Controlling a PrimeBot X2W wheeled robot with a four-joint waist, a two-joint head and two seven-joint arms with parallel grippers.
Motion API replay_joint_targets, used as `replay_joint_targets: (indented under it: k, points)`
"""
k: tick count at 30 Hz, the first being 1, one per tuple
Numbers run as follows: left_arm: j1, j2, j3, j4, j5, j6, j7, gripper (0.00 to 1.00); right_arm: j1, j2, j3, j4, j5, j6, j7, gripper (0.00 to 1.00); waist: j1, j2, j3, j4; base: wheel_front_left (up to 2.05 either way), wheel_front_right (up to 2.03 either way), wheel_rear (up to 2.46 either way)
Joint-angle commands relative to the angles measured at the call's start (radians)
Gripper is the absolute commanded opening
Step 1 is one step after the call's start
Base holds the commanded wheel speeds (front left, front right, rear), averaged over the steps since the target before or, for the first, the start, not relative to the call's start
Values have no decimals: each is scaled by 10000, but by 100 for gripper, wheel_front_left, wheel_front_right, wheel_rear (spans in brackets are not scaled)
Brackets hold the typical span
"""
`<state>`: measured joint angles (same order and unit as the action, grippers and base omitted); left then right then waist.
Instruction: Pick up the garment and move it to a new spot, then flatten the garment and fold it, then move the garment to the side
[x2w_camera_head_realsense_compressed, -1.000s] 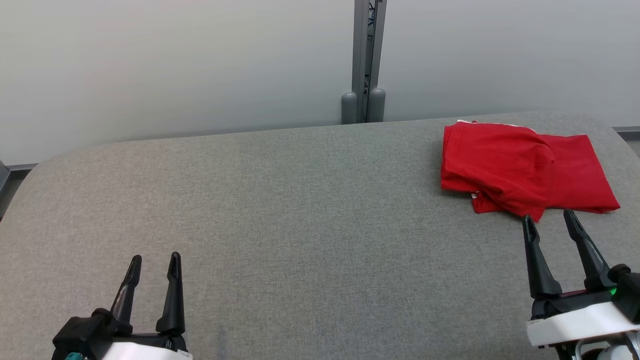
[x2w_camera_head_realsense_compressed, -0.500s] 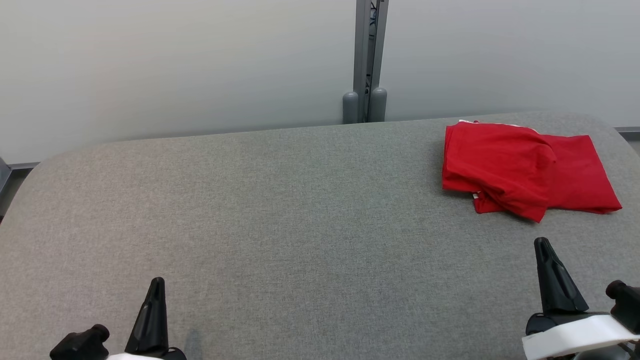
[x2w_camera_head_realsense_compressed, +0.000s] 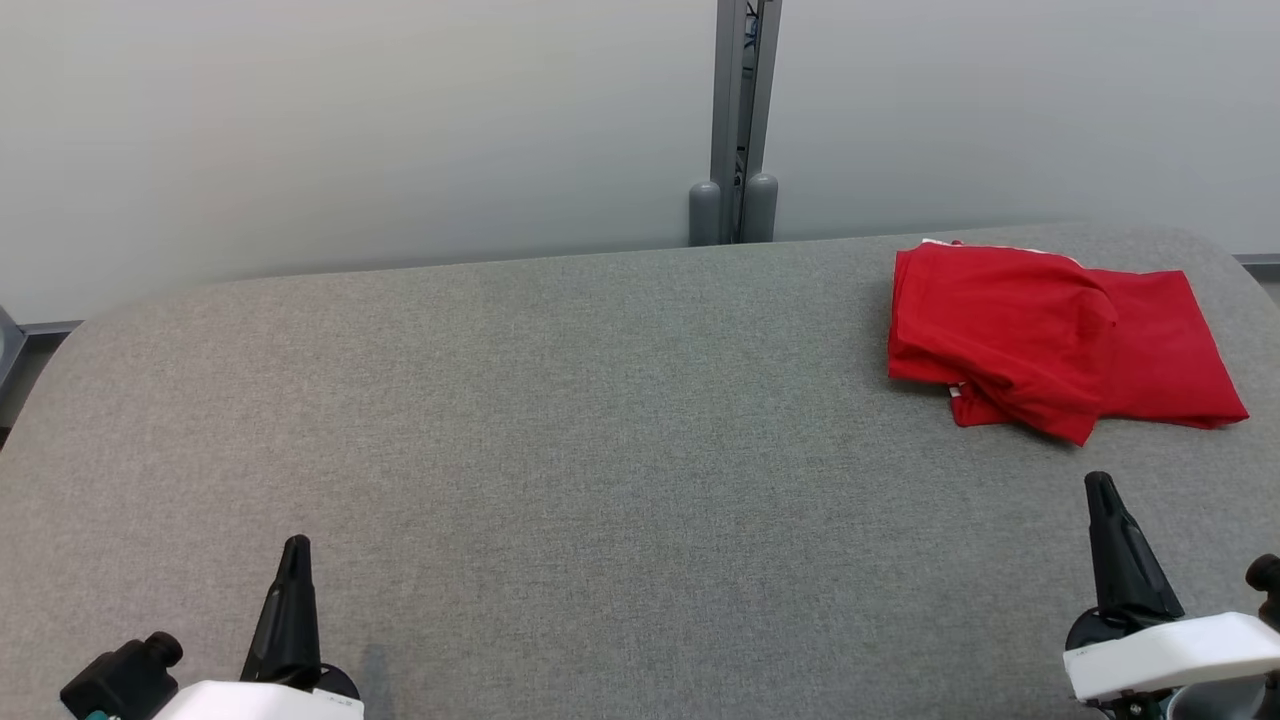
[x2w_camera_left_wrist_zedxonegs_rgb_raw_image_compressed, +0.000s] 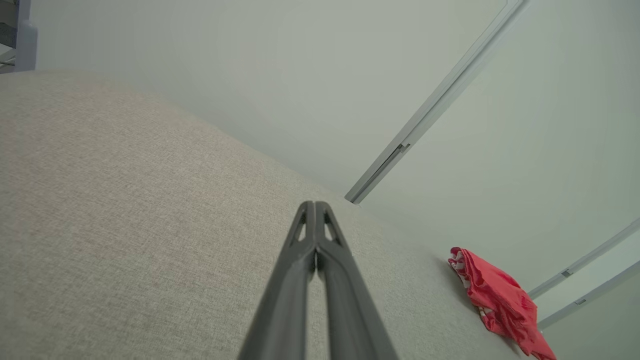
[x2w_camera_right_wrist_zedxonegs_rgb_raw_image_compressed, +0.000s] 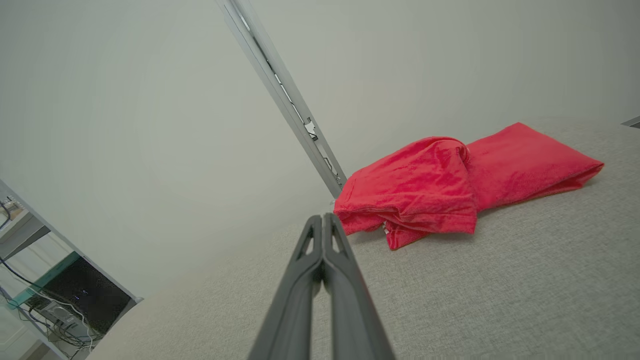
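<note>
- Head view: the red garment (x2w_camera_head_realsense_compressed: 1050, 335) lies folded at the far right of the grey table (x2w_camera_head_realsense_compressed: 560, 420). The left gripper (x2w_camera_head_realsense_compressed: 296, 548) at lower left and the right gripper (x2w_camera_head_realsense_compressed: 1099, 486) at lower right are both pinched narrow and hold nothing.
- Left wrist view: the fingertips touch over bare table, and the garment lies well apart.
- Right wrist view: the fingertips touch and hold nothing, and the garment lies near, untouched.

red garment (x2w_camera_head_realsense_compressed: 1050, 335) soft matt cloth; table (x2w_camera_head_realsense_compressed: 600, 420) grey woven fabric, rough; post (x2w_camera_head_realsense_compressed: 738, 120) smooth metal.
</note>
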<state>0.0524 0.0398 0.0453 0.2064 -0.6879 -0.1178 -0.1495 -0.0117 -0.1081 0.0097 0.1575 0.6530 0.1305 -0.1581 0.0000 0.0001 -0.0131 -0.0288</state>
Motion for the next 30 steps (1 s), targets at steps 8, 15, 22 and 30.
replay_joint_targets:
  k: [8,15,22,30]
  points:
    - [-458,74,134,-62,-1231,-55,320,0,-360,-12,-186,14,1319,2,342,0,0,-1,13,23,0,0,0]
    - [-608,80,196,-17,-2105,-68,572,0,-431,37,-278,106,2237,3,584,0,0,-1,24,43,0,0,0]
    - [-734,87,256,26,-2926,-72,808,0,-507,83,-373,193,3091,3,817,0,0,-1,35,62,0,0,0]
    - [-855,94,322,74,-3781,-84,1068,0,-576,138,-482,277,3999,3,1077,0,0,-1,48,85,0,0,0]
